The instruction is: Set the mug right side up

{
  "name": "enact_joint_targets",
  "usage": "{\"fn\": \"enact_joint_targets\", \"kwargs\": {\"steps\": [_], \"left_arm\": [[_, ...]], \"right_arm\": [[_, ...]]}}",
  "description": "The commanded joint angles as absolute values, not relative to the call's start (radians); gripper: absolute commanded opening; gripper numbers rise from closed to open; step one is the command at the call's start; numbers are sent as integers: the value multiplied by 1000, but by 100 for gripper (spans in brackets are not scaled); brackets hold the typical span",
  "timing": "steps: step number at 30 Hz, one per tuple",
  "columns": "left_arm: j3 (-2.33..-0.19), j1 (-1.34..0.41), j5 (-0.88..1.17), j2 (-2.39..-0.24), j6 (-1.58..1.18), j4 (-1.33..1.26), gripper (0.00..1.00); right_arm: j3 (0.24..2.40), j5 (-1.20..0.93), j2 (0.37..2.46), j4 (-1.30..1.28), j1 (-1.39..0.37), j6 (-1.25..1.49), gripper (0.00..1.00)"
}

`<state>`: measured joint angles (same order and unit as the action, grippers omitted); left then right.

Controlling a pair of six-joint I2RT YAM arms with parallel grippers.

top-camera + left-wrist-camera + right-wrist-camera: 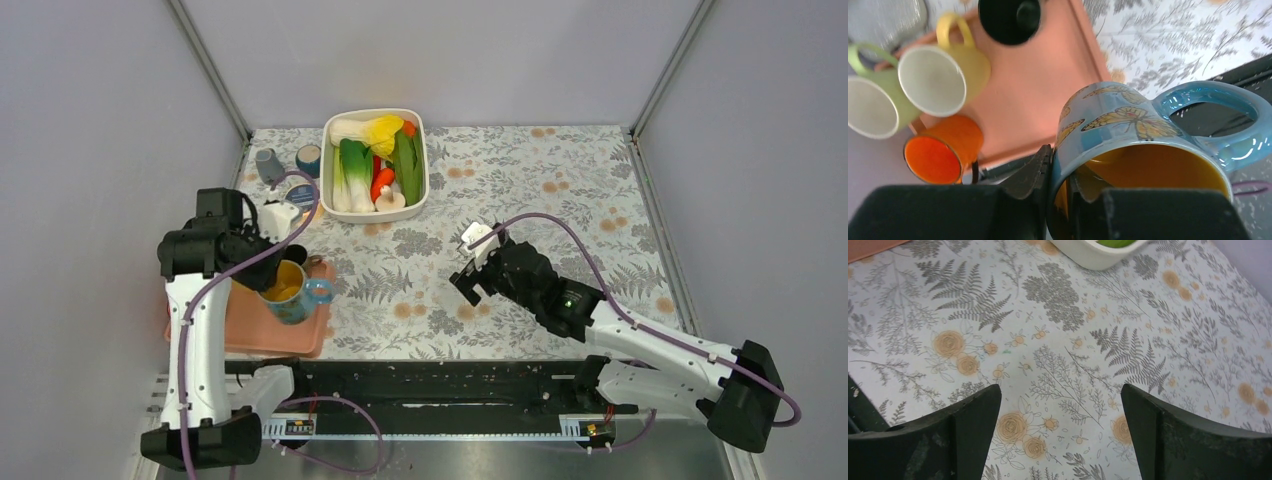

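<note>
Lower left of the top view: a blue butterfly-patterned mug (293,292) with a yellow inside sits over the right edge of a salmon tray (262,338). It is tilted. Its long axis leans, with the open mouth facing up and toward the upper left and the base toward the lower right. The handle sticks out to the right. The left pincer (272,272) clamps the mug's rim, one finger inside and one outside. The base does not touch the tray. At centre right, the right pincer (468,278) hangs empty over the floral counter (560,190), jaws spread wide.
</note>
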<state>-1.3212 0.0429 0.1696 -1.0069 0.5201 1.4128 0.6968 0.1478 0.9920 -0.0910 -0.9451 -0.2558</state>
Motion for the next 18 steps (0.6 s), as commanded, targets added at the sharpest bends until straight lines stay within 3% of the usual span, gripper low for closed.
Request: {"fn": "enact_joint_targets", "kwargs": {"steps": [1,5,18], "left_arm": [[-1331,205,192,-990,643,1499,0],[-1294,378,174,-1001,720,1495,0],[-1117,774,246,-1147,787,1108,0]], "right_arm": [[674,299,961,-31,-897,-149,99],[639,328,924,-28,-867,-153,100],[567,236,865,87,-864,-158,99]]}}
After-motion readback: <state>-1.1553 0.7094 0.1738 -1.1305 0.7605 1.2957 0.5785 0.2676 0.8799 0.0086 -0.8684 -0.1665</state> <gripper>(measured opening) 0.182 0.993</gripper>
